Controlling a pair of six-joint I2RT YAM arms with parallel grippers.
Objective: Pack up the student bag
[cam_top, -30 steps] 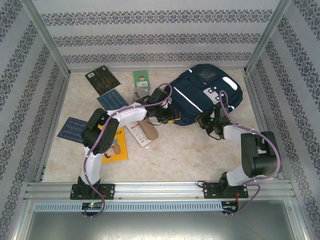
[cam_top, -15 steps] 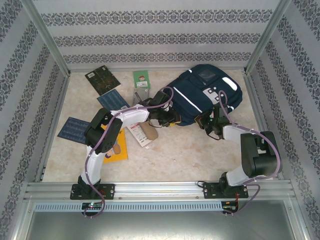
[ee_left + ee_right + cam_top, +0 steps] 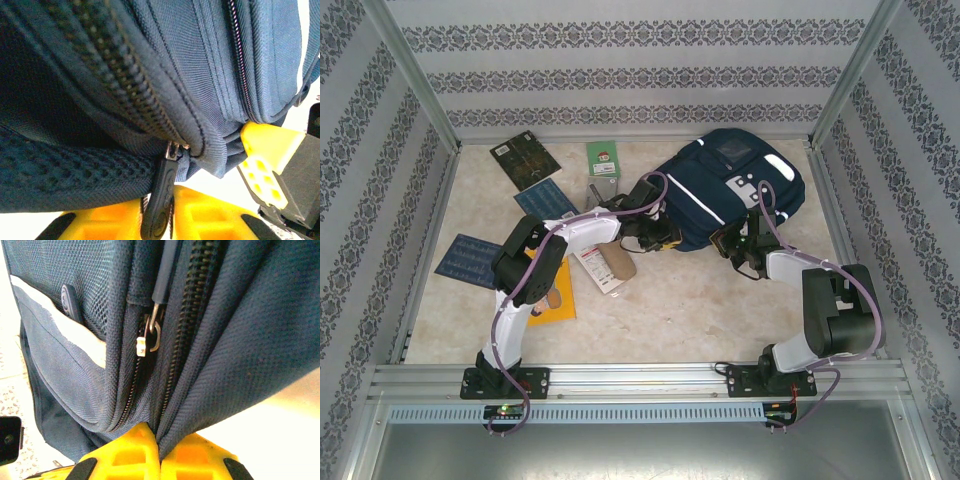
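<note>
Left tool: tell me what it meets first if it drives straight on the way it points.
The large navy-blue fabric backpack: its zippered seam lies directly ahead of the left tool, which pinches the slim black zipper pull. Hardly any gap, it seems.

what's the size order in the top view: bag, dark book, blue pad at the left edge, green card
1. bag, by far
2. dark book and blue pad, which look about alike
3. green card
</note>
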